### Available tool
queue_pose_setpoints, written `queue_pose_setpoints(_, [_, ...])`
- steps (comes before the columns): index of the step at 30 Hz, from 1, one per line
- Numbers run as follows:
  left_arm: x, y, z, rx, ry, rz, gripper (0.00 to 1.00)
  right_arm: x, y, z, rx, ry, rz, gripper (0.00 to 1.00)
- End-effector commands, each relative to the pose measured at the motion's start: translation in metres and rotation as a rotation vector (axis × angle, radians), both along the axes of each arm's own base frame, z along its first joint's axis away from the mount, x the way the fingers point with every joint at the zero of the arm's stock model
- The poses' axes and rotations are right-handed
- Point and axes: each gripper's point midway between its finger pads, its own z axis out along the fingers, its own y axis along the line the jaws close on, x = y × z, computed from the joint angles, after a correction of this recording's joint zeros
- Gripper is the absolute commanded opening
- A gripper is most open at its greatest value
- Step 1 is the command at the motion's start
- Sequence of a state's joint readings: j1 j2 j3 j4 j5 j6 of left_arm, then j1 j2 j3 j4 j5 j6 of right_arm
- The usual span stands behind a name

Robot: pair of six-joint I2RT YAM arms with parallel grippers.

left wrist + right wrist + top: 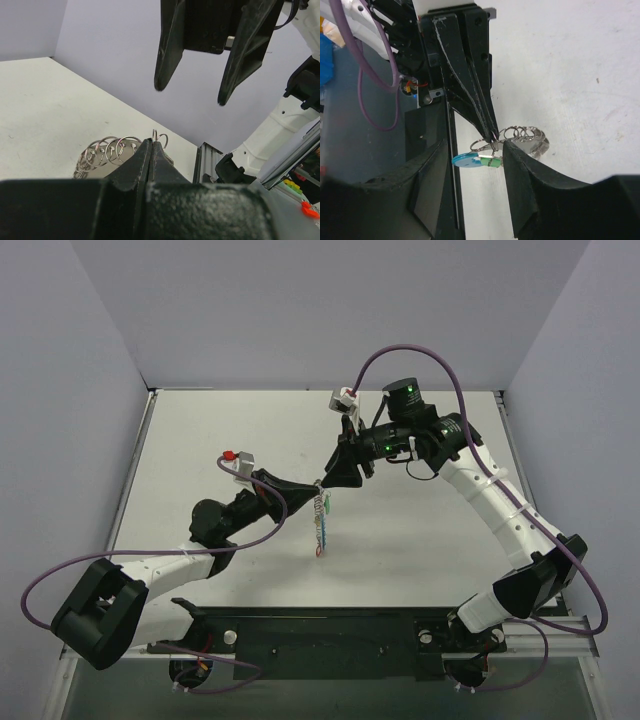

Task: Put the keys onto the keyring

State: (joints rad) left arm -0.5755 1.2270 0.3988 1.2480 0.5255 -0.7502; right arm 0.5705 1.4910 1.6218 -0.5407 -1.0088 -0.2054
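**Top external view.** Locate the left gripper [318, 483] at mid-table, pinched on the upper end of the keyring [321, 515]. Trace the keyring from that pinch toward the arm bases, down to one red piece [320, 552], probably a key. Do not try to decide here whether that low end rests on the table [430, 540]. Note the right gripper [335, 472] just beside the pinch, on its far side.

**Left wrist view.** Confirm the left gripper [151, 145] fully closed with no gap, a small wire loop standing just above its tips. Count roughly six coiled loops behind the tips, and treat the figure as approximate where they overlap. See the right gripper [191, 95] overhead, jaws spread wide with nothing between them.

**Right wrist view.** Find one green key [490, 161] and one blue tag [462, 160] just below the pinch, beyond the spread right fingers. Cannot tell whether either finger touches them, nor whether the green key is already threaded.

**Step in hand (judged).** Threading: ring held steady on the left, right gripper open and empty above the pinch.

**Next move (judged).** Close gently on the key head, align finely and avoid dragging the ring from the pinch.

**Totals.** Two grippers, one keyring, one green key, one red piece, one blue tag.
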Motion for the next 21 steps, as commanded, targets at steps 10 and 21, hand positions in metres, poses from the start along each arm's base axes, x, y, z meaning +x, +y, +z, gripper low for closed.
queue_pose_setpoints(10, [-0.021,0.025,0.085,-0.279,-0.269,0.044,0.0,-0.01,0.002,-0.017,-0.05,0.12,0.01,0.38])
queue_pose_setpoints(21, [-0.025,0.027,0.094,-0.295,-0.288,0.04,0.0,0.013,0.006,-0.022,-0.052,0.129,-0.045,0.4])
